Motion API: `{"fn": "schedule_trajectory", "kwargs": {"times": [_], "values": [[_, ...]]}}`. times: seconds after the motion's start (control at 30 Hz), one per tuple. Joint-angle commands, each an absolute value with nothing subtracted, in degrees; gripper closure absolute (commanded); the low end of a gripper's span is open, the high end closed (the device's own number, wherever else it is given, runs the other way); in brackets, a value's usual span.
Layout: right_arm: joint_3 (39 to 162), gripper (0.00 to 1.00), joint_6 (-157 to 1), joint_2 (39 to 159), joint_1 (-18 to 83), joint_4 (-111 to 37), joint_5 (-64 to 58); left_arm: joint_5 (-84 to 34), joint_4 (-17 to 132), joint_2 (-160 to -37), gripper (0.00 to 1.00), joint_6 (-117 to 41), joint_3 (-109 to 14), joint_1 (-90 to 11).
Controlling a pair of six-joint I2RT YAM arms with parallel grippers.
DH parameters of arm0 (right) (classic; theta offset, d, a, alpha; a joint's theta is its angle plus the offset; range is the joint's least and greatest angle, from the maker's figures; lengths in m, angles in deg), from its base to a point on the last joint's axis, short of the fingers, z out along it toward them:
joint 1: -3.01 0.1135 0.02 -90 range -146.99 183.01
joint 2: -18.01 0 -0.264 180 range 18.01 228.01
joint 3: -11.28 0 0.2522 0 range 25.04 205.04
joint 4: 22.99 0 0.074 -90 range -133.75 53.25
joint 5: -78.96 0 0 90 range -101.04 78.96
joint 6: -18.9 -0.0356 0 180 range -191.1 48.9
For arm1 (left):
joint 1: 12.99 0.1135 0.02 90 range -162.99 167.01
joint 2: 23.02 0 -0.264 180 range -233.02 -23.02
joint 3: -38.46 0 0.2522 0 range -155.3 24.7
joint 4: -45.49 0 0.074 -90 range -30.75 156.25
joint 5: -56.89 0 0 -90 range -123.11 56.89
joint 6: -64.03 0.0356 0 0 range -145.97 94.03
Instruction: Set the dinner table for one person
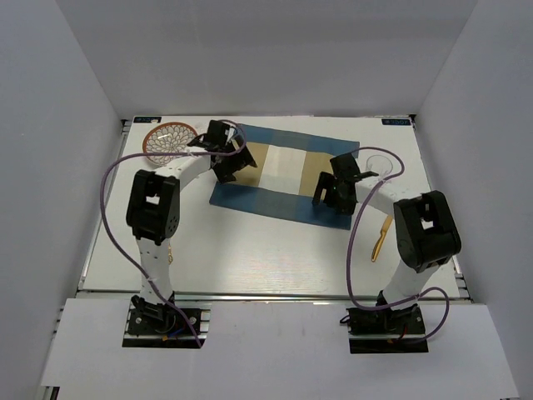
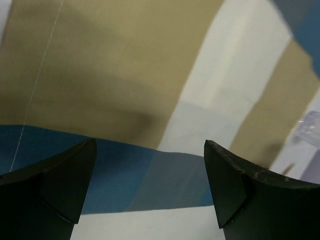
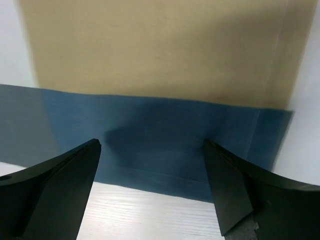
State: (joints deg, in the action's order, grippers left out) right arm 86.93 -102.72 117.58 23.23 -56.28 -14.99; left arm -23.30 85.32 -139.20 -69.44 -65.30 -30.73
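Placemat (image 1: 283, 173) lies under left gripper (image 2: 150, 144) & right gripper (image 3: 152, 143), both spread wide; glass (image 1: 381, 160) nr dinner table (image 1: 250, 250) far-rt corner is half hidden.

Placemat (image 1: 283, 175) on dinner table (image 1: 250, 250); plate (image 1: 169, 139) far-left of it, glass (image 1: 379, 164) right.

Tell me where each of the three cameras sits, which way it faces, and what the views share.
Top external: high behind the robot, looking down on the dinner table; the left arm and right arm show whole.
Left wrist: on the left arm, facing down past the open left gripper at tan, white and blue bands of the placemat.
Right wrist: on the right arm, facing down past the open right gripper at the placemat's blue edge.
Shared: all three see the placemat on the dinner table.
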Motion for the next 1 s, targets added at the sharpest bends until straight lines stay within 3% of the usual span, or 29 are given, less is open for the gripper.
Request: {"fn": "schedule_trajectory", "kwargs": {"times": [0.0, 0.07, 0.2, 0.47, 0.97], "values": [[82.3, 0.11, -105.6, 115.7, 24.3, -53.5, -16.9, -24.2, 89.9, -140.7, 0.02, -69.3, -68.4, -32.3], [83.1, 0.11, -105.0, 118.7, 24.3, -53.9, -17.1, -29.1, 92.4, -143.1, 0.02, -71.6, -67.5, -33.5], [91.1, 0.11, -101.3, 125.2, 24.1, -59.9, -21.7, -38.7, 92.0, -141.8, 0.02, -80.6, -54.0, -34.8], [99.2, 0.11, -98.9, 132.1, 23.1, -66.5, -27.4, -45.1, 90.5, -133.1, 0.02, -86.4, -38.6, -35.3], [86.1, 0.11, -104.8, 126.2, 24.7, -58.0, -21.1, -48.8, 98.1, -141.1, 0.02, -77.8, -56.1, -33.6]]}}
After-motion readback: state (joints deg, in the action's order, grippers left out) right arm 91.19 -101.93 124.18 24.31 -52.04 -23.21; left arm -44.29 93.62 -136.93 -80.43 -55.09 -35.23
